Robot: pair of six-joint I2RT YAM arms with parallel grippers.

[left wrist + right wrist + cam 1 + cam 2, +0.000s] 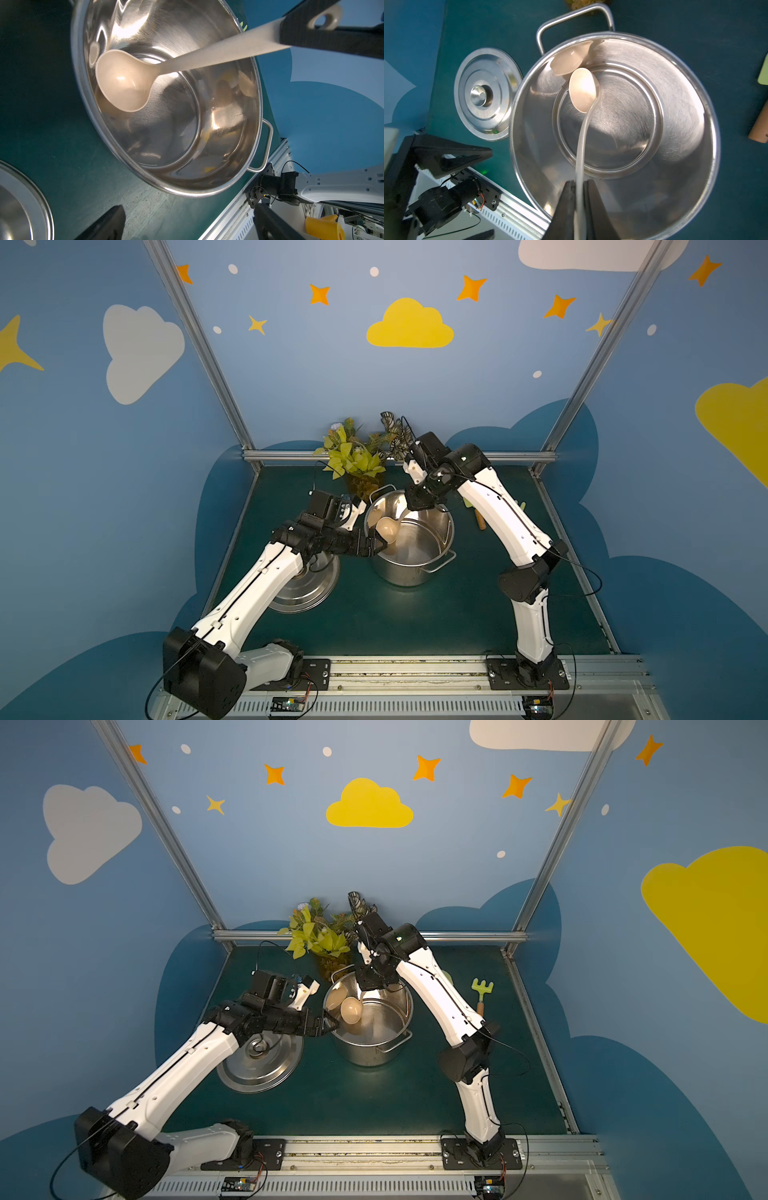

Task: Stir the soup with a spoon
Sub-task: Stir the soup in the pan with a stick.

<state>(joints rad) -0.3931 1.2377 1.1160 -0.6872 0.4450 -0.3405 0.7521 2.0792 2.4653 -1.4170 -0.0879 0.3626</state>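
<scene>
One pot (400,576), one ladle (387,528), one lid (308,591).

A brushed, mirror-bright steel pot (679,83) reflects the matt cream plastic ladle (124,83); the steel lid (500,68) gleams polished and smooth; the dark green worktop (62,135) looks matt and scuffed.

In a top view half of the lid (306,593) is covered by the left arm (257,580); in the left wrist view it is cut off at the edge. The trowel (481,521) is partly hidden behind the right arm (498,510). In both top views the upper handle of the ladle (351,1009) is concealed under the right pincer (579,182). It is blurred in the right wrist view, where the pot (691,99) is cut off at the edge. No liquid is held in the pot.
</scene>
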